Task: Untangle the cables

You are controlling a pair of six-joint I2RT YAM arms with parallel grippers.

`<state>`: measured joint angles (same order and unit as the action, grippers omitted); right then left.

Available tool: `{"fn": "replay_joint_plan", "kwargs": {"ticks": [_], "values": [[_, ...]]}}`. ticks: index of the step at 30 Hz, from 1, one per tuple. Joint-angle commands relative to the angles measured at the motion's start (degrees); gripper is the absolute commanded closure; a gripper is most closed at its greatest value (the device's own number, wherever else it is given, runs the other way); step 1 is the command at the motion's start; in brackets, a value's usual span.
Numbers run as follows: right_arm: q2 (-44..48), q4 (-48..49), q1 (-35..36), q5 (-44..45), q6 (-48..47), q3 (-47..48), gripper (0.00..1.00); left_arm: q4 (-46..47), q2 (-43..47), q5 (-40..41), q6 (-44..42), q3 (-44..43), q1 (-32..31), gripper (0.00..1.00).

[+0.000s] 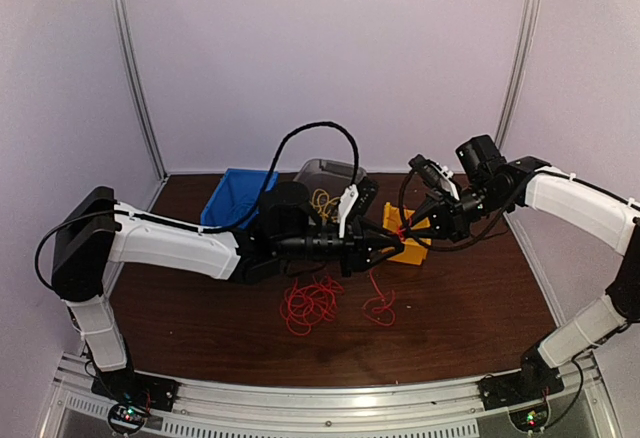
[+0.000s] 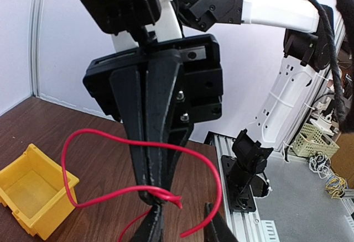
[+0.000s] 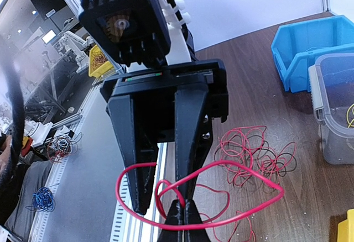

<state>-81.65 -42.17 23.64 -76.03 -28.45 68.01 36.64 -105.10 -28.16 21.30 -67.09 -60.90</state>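
Red cable (image 3: 232, 166): one loose loop, held aloft above the tangled cables (image 1: 312, 303) on the table (image 1: 470, 298). Right pincer (image 3: 185, 220): clamped on it. Left pincer (image 3: 161, 195): jaws partly apart at the loop, no grip apparent. Advice: pinch beside right pincer, then draw apart slowly.

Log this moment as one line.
left jaws: open | right jaws: shut on red cable, held mid-air | other red cables: tangled on table

A blue bin (image 1: 228, 201), a clear tub (image 1: 330, 171) and a yellow bin (image 2: 40, 219) sit on the brown table (image 1: 465, 303).
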Motion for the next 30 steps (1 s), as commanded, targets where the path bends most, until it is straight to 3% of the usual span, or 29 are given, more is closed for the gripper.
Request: {"fn": "replay_joint_plan", "kwargs": {"ticks": [1,3,8,15,30], "values": [[1.90,1.48,-0.13,1.03,1.07,-0.94,1.00,4.95,1.29,0.82,1.11,-0.01,0.51,0.74],[2.01,1.64,-0.05,0.96,1.28,-1.11,1.00,4.61,1.24,1.49,1.60,-0.20,0.67,0.75],[2.25,1.87,-0.13,1.04,1.53,-1.12,1.00,3.88,1.03,3.15,2.29,-0.36,1.13,0.88],[2.54,2.62,-0.08,1.36,1.95,-1.47,1.00,4.06,0.64,3.64,3.92,-0.45,1.50,0.85],[3.10,5.05,-0.24,1.82,4.27,-2.01,1.00,3.05,-0.78,4.12,4.67,-1.45,1.49,1.00]]}}
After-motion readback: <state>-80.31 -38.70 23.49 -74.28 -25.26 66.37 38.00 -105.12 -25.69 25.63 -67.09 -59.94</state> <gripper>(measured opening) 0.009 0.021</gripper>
